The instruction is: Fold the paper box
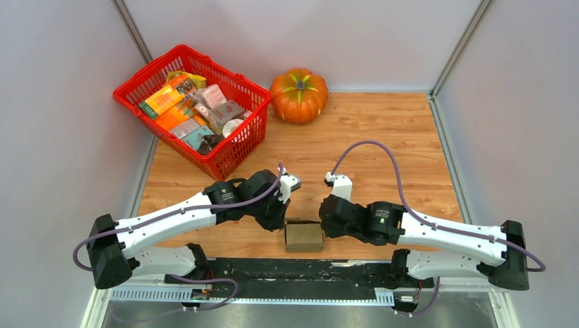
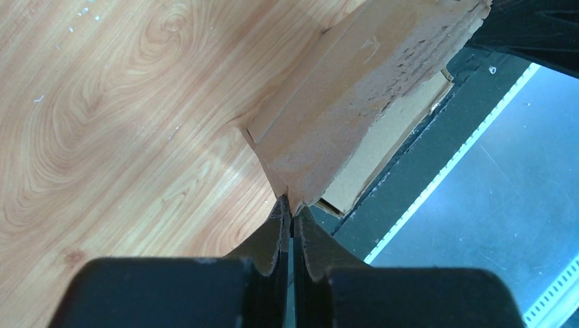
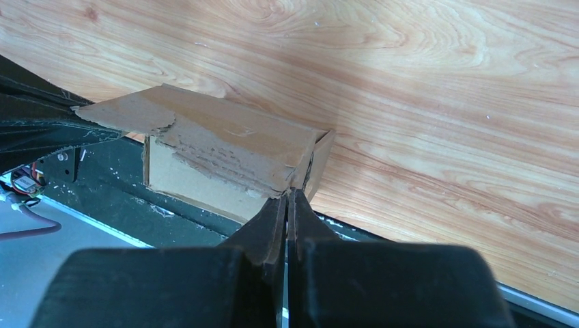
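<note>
Left wrist: left hand point(image 2: 292, 205) clamps paper box point(image 2: 341, 116); right hand point(image 3: 290, 197) ditto opp. edge.

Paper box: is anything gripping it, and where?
Both. The left gripper pinches a corner of the torn top flap of the paper box; the right gripper pinches the flap's opposite end.

My left gripper point(image 2: 292, 206) and right gripper point(image 3: 289, 197) are black, the paper box point(image 1: 304, 236) plain brown with paler torn scuffs, the bench point(image 1: 389, 137) honey-toned with swirling wood grain, the basket point(image 1: 229, 156) red, and the pumpkin point(image 1: 298, 97) orange with a green stem.
</note>
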You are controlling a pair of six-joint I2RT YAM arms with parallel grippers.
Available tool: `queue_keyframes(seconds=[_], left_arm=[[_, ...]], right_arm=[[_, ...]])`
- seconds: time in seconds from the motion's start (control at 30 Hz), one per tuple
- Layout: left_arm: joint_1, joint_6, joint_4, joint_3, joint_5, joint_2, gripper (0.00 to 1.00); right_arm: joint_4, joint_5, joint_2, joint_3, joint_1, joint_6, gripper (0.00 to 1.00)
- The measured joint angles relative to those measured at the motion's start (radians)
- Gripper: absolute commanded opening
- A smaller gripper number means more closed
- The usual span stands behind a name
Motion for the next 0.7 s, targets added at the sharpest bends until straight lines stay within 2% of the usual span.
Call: queue_keyframes(seconds=[0.37,0.7], left_arm=[[0.008,-0.118,0.004,0.007,0.041,0.021,0.04],[0.022,-0.261,0.019,0.007,0.040,0.029,0.00]], right_arm=[[-0.010,0.042,0.010,0.000,0.016,0.000,0.00],[-0.026,0.072,0.011,0.000,0.042,0.000,0.00]])
